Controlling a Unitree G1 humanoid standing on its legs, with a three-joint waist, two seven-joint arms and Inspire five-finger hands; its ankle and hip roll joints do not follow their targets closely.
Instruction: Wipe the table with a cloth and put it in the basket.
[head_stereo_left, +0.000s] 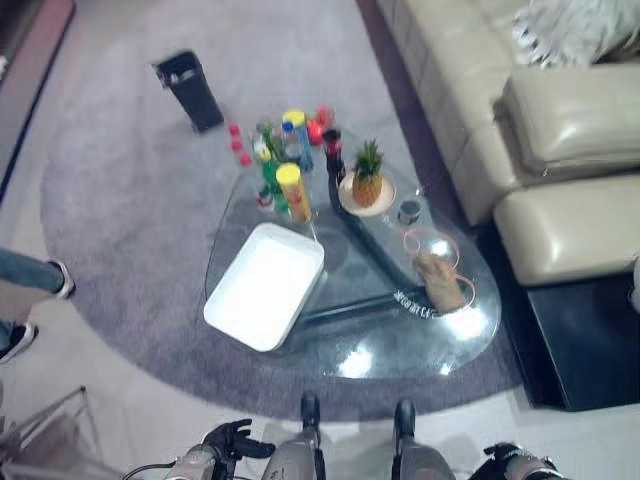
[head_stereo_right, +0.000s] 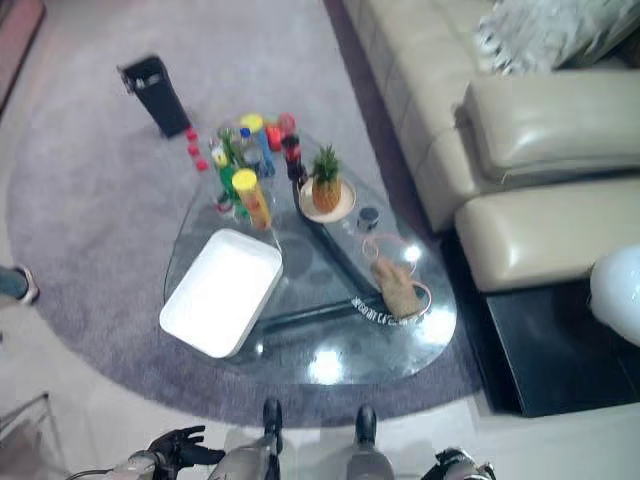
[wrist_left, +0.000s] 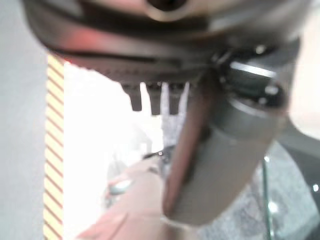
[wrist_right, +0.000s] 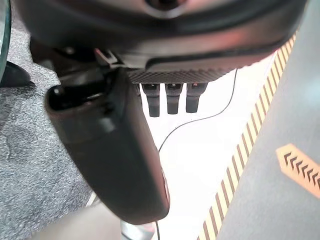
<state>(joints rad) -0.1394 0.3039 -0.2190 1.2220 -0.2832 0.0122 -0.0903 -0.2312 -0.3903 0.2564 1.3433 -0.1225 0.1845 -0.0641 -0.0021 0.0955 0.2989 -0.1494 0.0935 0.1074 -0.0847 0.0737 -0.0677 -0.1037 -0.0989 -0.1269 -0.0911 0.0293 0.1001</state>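
Now, hands: left hand (head_stereo_left: 228, 441) and right hand (wrist_right: 170, 97) hang relaxed, fingers straight, holding nothing.
Cloth: tan crumpled cloth (head_stereo_left: 441, 283) on glass table (head_stereo_left: 400, 350), right.
Clutter: white rectangular basket (head_stereo_left: 266, 285) left; bottles (head_stereo_left: 290, 165), pineapple (head_stereo_left: 368, 175) far.

Both arms hang low at the near edge of the scene, well short of the table. The left hand (head_stereo_left: 232, 441) sits at the near left, its dark fingers spread and relaxed, pointing toward the right, holding nothing. In its wrist view the fingers (wrist_left: 152, 97) hang straight in a row beside the thumb. The right hand (head_stereo_left: 512, 460) shows at the near right edge. In its wrist view the fingers (wrist_right: 172, 98) hang straight, with the thumb (wrist_right: 115, 155) standing out beside them, empty.
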